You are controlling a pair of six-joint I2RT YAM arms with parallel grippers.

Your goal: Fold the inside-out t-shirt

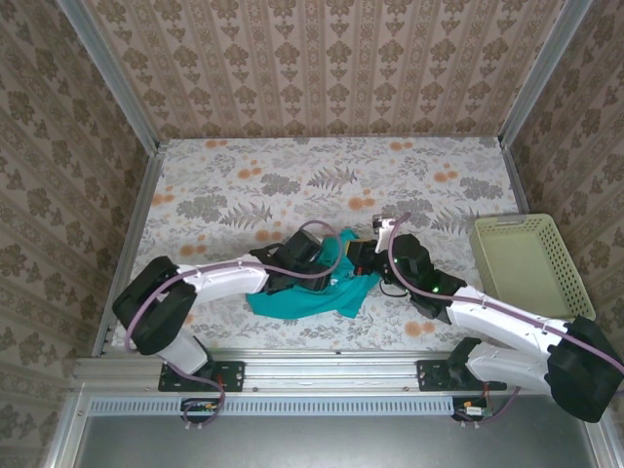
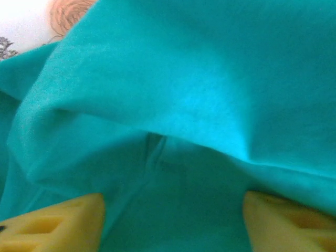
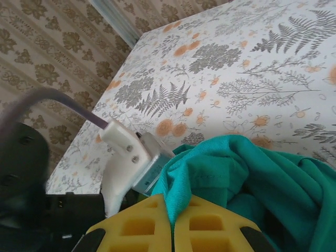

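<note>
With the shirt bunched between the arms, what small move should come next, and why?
Probably close the left tool on the fold of t-shirt lying between its open jaws: the right tool pinches an edge, so a second grip would let the bunched cloth be spread.

t-shirt [image 1: 307, 297]: plain teal
table [image 1: 292, 175]: white, with grey ferns and orange blooms
walls [image 1: 322, 68]: beige-brown, striped damask
basket [image 1: 517, 221]: pale yellow
fingers [image 3: 152, 206]: yellow
arms [image 1: 229, 277]: white links, black joints
cable [image 3: 63, 100]: purple
</note>
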